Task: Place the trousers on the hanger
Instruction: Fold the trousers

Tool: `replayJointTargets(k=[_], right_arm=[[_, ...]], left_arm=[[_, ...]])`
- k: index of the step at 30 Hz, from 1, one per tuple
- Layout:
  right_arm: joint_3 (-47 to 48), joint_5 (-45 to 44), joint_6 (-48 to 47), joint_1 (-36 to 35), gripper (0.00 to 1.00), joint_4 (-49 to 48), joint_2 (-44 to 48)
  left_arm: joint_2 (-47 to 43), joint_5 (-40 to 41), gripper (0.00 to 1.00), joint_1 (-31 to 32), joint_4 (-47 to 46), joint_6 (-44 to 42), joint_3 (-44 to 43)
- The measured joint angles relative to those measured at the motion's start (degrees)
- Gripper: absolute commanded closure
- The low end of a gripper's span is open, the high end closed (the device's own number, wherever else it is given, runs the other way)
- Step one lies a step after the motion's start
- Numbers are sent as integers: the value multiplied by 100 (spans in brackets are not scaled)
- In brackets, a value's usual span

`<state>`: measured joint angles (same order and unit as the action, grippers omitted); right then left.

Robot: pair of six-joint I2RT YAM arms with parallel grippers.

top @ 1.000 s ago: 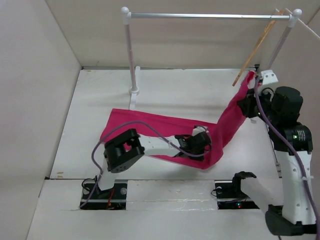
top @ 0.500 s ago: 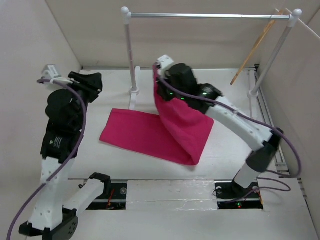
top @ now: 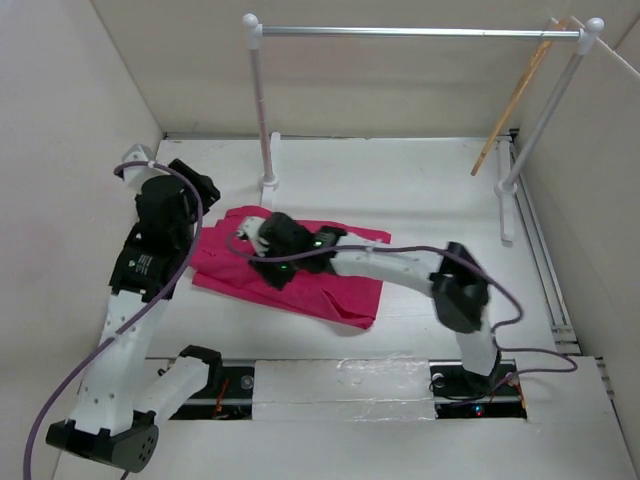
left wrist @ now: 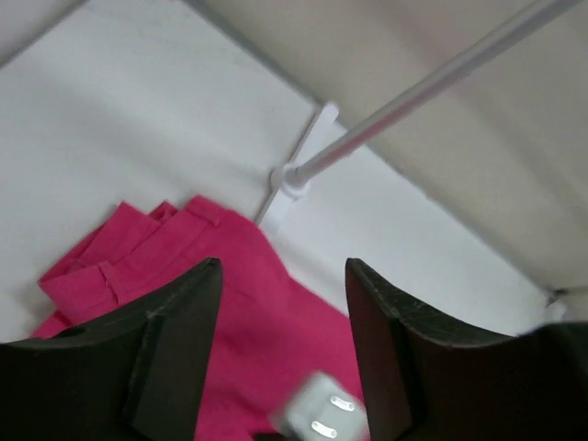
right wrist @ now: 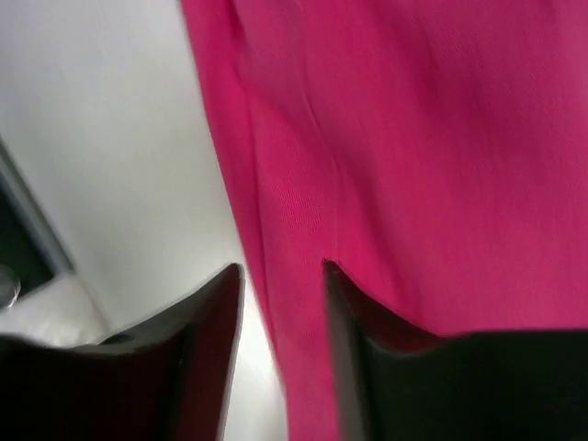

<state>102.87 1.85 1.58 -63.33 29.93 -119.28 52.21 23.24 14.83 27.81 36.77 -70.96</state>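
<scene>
The magenta trousers [top: 340, 285] lie folded flat on the white table. The tan wooden hanger [top: 515, 92] hangs slanted from the right end of the rail, far from both grippers. My right gripper [top: 262, 250] is low over the left part of the trousers. In the right wrist view its jaws [right wrist: 280, 312] stand apart, with the flat edge of the trousers [right wrist: 413, 138] running between them. My left gripper [top: 200, 185] is raised above the trousers' left end, open and empty. It [left wrist: 280, 349] looks down on the trousers [left wrist: 230, 276].
A silver rail [top: 420, 32] on two white posts crosses the back; the left post's base [top: 268, 182] stands just behind the trousers and shows in the left wrist view [left wrist: 292, 176]. Beige walls close in the left, back and right.
The trousers, held up draped by the right gripper, now lie flat on the table. The right gripper has come down and left onto them. The left gripper has risen and moved well to the left.
</scene>
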Motion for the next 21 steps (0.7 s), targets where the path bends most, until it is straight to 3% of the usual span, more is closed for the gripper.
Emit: replayJointTargets(k=[3, 4, 6, 7, 9, 11, 16, 21], right_arm=[[-2050, 83, 151, 424, 93, -321, 1764], [-2575, 92, 197, 601, 93, -520, 2319], [-3473, 74, 319, 970, 82, -879, 3248], [-3821, 70, 350, 1095, 63, -997, 3560], [-4387, 111, 393, 1167, 46, -1235, 3845], [-4721, 284, 339, 1110, 43, -1244, 3746], [-4706, 522, 162, 887, 35, -1241, 3163], [-4319, 793, 52, 800, 36, -1558, 2699]], left_arm=[[328, -483, 46, -7, -365, -31, 861], [557, -662, 46, -15, -490, -33, 1078], [1298, -1123, 48, -61, -782, -33, 1443], [1759, -1342, 48, -79, -946, -33, 1569], [2625, -1674, 50, -107, -1139, -28, 1788], [3069, -1921, 50, -177, -1180, -4, 2011], [3010, -2496, 48, -949, -1362, -7, 2277], [3333, -2588, 49, -1399, -1497, -72, 2286]])
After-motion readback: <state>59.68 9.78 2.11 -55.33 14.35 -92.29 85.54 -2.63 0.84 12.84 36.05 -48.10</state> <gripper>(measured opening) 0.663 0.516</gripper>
